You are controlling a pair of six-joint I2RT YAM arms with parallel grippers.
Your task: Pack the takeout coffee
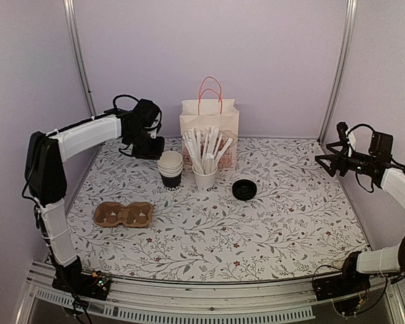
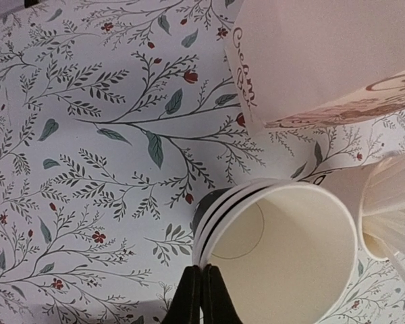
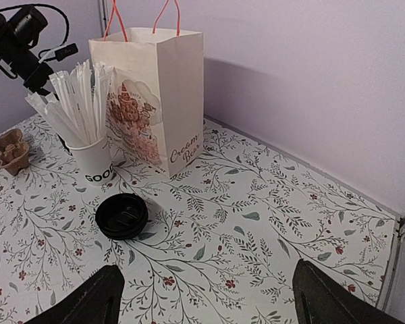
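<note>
Paper bag reads "Cream Bear" | white cup "GOO…" | left hand pressed together | right hand apart

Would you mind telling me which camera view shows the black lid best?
The right wrist view: the black lid lies close, large and unobstructed, with its top detail visible. The top external view shows the lid only small. The left wrist view misses it.
</note>
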